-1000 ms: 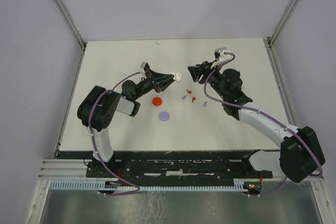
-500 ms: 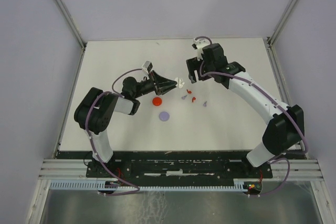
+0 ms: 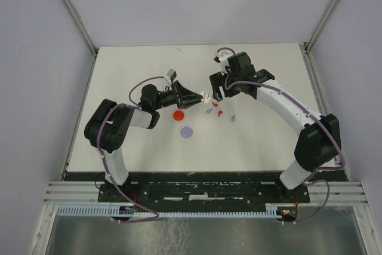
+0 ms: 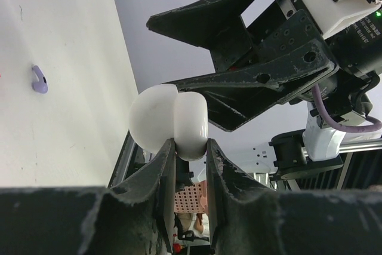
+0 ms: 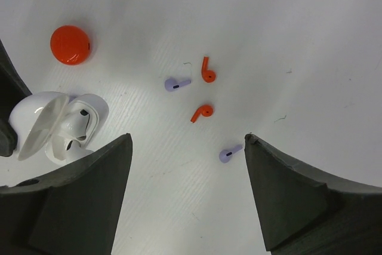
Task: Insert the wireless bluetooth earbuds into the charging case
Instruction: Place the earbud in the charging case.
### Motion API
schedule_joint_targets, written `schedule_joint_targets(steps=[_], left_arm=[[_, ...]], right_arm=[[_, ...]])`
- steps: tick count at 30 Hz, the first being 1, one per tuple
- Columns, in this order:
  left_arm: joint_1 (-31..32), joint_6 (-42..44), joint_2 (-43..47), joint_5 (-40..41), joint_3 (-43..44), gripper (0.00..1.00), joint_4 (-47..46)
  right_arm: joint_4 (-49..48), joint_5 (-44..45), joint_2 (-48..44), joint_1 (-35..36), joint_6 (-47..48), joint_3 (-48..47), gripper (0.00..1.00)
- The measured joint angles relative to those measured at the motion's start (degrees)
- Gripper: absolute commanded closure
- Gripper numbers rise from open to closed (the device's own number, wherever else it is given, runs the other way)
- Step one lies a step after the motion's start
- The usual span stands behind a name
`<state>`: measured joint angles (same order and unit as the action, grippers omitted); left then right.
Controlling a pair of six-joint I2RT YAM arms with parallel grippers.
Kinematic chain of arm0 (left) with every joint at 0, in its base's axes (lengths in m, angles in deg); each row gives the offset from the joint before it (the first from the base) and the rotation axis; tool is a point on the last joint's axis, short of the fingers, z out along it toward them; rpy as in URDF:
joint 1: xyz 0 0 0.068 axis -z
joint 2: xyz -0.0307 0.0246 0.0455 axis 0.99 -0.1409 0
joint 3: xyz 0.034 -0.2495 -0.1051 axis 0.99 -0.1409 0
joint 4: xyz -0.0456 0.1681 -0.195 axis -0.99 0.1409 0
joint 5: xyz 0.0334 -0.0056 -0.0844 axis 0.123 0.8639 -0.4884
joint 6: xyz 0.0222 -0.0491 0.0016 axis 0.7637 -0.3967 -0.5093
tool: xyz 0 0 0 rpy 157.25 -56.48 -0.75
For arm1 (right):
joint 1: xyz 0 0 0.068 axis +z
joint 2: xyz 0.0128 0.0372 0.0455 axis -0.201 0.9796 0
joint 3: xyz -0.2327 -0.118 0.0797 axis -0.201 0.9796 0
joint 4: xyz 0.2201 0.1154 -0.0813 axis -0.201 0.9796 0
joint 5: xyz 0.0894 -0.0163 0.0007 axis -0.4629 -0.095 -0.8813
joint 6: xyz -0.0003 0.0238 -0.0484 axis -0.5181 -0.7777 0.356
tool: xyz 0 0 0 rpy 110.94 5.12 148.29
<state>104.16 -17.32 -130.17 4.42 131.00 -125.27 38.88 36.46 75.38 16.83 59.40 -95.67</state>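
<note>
- My left gripper (image 4: 188,144) was closed narrowly on the white charging case (image 4: 170,117), pinching its lower body between both fingers. The case was held off the table (image 5: 298,28) with its lid swung open.
- My right gripper (image 5: 188,138) was spread wide and held nothing. It hovered over the loose earbuds, with the held case just beside its left finger.
- Done so far, by my reading: at least one white earbud (image 5: 82,120) sat in a well of the open case. I could not tell whether the second well was filled too.
- Left to do, as I judged it: the coloured earbuds lay on the table, none of them in a case.
- Count of loose earbuds: two red earbuds (image 5: 207,71) close together, ahead of my open right fingers, and two purple earbuds (image 5: 176,83). One purple earbud lay beside the reds; the other was nearer my right finger.
- Count of cases: one white, in my left grip, plus one red disc (image 5: 70,44) below my left fingertips and one purple disc (image 3: 187,131) below and slightly right of the red one in the top view. I took both discs for shut cases.
</note>
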Motion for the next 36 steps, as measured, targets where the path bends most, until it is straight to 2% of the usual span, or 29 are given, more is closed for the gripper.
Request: schedule_joint_targets(steps=[16,31,36], left_arm=[[0.4,1.1,0.0,-0.2,2.1,0.97,3.4],[0.5,3.0,0.0,0.5,5.0,0.97,7.9],[0.8,3.3,-0.1,2.3,5.0,0.97,8.4]], right_arm=[[-1.5,-5.8,1.7,0.0,-0.5,1.0,0.21],[-2.2,-7.1,0.8,0.1,-0.9,4.4,0.21],[-5.3,-5.2,-1.2,0.1,-2.8,7.3,0.20]])
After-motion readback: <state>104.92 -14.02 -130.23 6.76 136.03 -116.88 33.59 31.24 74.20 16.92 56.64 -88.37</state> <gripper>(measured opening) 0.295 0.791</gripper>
